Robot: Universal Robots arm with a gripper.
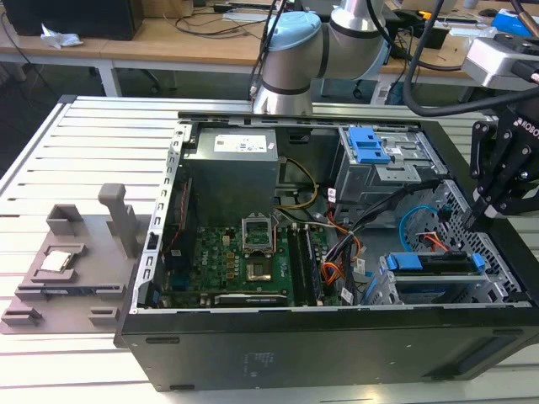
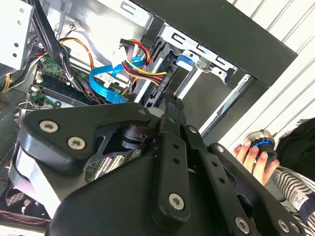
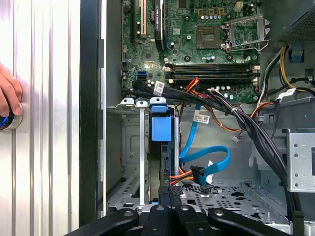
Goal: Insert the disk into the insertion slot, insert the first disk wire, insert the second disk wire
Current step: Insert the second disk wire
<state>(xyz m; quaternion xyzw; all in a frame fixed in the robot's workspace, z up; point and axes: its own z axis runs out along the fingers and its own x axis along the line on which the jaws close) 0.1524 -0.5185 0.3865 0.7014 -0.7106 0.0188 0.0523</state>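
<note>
On the exterior view's left, one grey fixture tray (image 1: 50, 278) lies on the slatted table (image 1: 101, 143); beside it stands one open computer case (image 1: 295, 345) with its motherboard (image 1: 227, 261); further right sits one grey drive box (image 1: 396, 164) with a blue latch (image 1: 369, 145). At the case's right end is the insertion slot (image 1: 425, 290), and one disk (image 1: 434, 263) lies seated in it, blue carrier showing at both ends. One second disk wire (image 1: 408, 225) loops behind the disk; one first disk wire (image 1: 434, 242) runs just above it. Both end near a dark plug (image 3: 197, 174) in the first wrist view, though which wire owns it I cannot tell. One gripper (image 1: 478, 212) hangs above the disk's right end, close to the perforated wall; its fingers are pressed together, seemingly on nothing, with the tips near that plug. One hand (image 3: 9, 93) rests on a round knob (image 3: 11, 118) outside the case.
</note>
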